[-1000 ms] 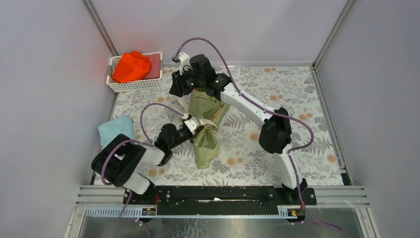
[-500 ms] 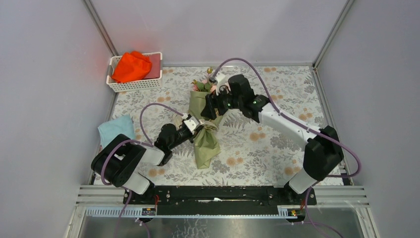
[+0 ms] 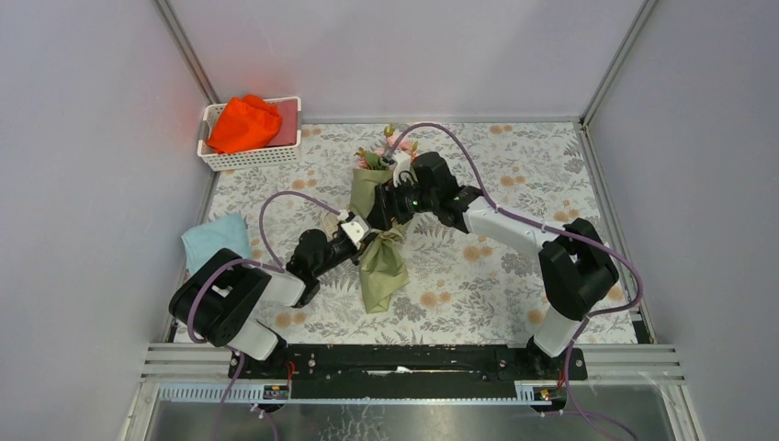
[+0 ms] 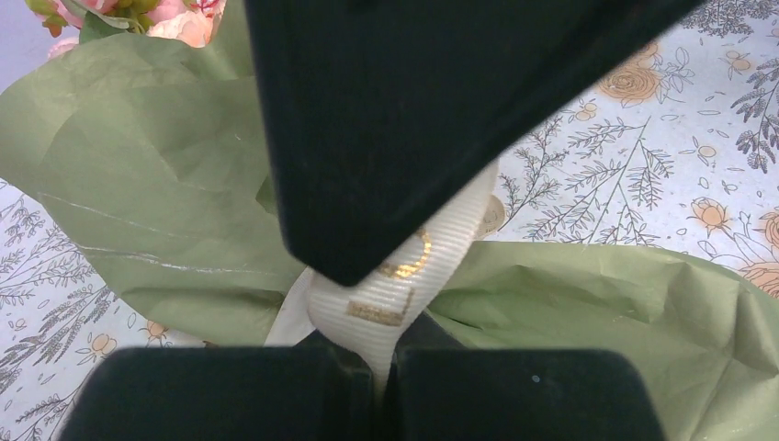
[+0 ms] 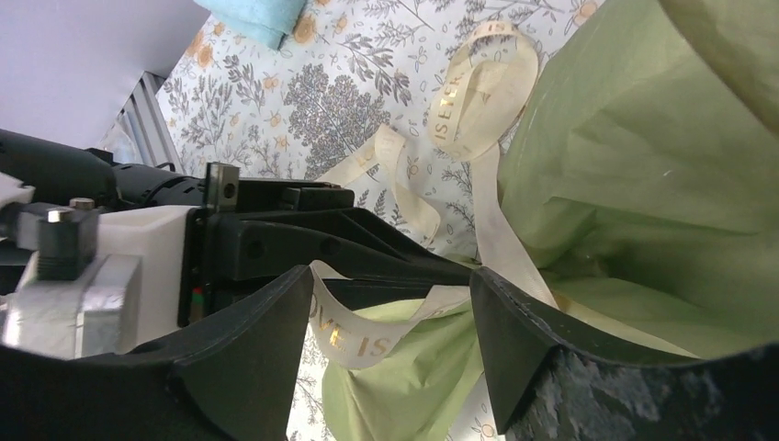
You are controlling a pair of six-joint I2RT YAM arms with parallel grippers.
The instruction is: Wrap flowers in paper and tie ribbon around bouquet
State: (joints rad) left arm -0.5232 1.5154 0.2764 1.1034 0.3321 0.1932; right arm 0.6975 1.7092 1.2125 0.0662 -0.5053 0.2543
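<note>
Left tool [image 3: 360,233] is pinched shut on the ribbon [image 4: 397,276] at the middle of the bouquet [image 3: 381,268]. Right tool [image 5: 390,317] is wide open around a ribbon loop, maybe not touching it.

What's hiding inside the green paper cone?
Some pink roses poke out of the wide far end of the green paper. Their stems cannot be seen, because the paper covers them all the way down. The ribbon wraps its middle.
</note>
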